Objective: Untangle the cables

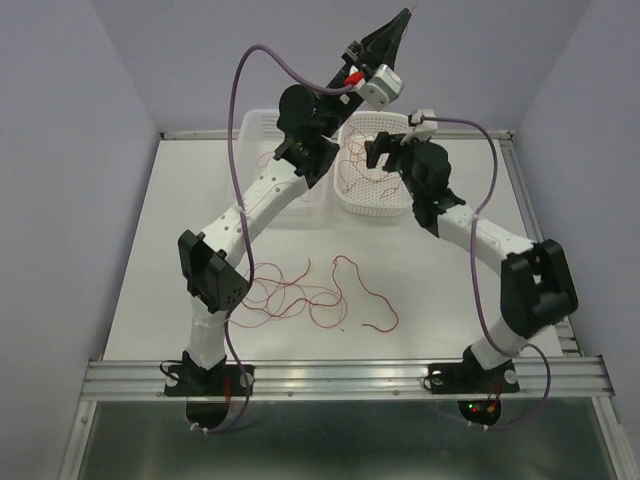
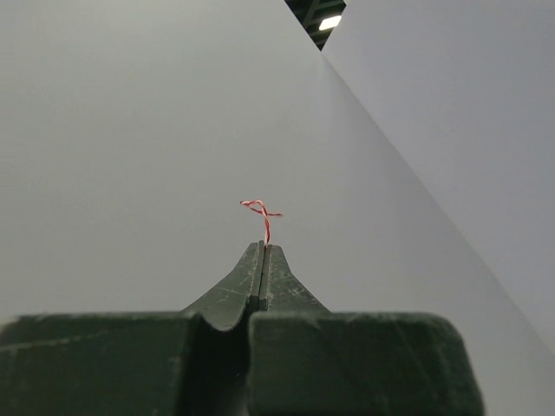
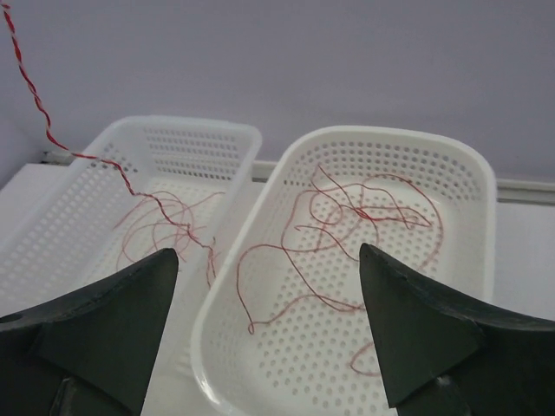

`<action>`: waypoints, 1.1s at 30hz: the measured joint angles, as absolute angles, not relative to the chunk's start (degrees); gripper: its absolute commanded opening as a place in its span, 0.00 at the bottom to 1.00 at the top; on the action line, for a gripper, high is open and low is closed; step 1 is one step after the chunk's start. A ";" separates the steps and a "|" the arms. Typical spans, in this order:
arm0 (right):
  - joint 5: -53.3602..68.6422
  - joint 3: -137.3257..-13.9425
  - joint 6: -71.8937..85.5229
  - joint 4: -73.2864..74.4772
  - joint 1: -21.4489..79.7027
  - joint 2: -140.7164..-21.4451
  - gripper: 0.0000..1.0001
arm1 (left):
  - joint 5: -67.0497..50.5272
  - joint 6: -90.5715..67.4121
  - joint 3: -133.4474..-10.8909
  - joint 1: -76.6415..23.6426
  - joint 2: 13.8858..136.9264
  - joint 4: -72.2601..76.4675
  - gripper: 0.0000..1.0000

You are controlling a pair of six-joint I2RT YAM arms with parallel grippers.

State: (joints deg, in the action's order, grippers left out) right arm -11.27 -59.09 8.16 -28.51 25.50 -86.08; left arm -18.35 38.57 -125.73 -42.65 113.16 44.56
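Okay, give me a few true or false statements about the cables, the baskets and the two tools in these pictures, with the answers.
1. The left tool is shut on a twisted red cable. True.
2. The right tool is clamped on a cable. False: its jaws stand open, holding nothing, over the baskets.
3. The rectangular basket and the oval basket both contain red cables. True.
4. No cables lie on the table. False: loose cables lie on it near the arm bases.
5. The left tool is lowered into a basket. False: it is raised high above both baskets.
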 measured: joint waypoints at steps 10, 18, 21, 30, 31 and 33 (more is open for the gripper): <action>13.26 -78.81 12.34 -36.14 21.67 -112.01 0.91 | -18.39 39.42 -123.35 -42.65 112.75 44.77 0.00; 17.43 -84.82 12.86 -40.16 21.67 -116.40 0.02 | -18.44 40.03 -123.35 -42.65 112.31 44.73 0.00; 18.52 -85.69 13.06 -41.67 21.67 -116.62 0.01 | -18.39 40.14 -123.35 -42.65 112.09 44.75 0.00; 18.63 -80.25 13.28 -40.53 21.67 -106.87 0.01 | -17.67 41.41 -123.35 -42.54 112.09 44.86 0.00; 18.63 -80.25 13.28 -40.51 21.67 -104.68 0.01 | -17.52 41.56 -123.35 -42.52 112.09 44.86 0.00; 18.65 -80.25 13.28 -40.56 21.67 -101.30 0.01 | -17.10 42.09 -123.35 -42.46 112.09 44.91 0.00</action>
State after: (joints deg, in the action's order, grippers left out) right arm 18.65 -80.25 13.28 -40.56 21.67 -101.30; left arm -17.10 42.09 -123.35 -42.46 112.09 44.91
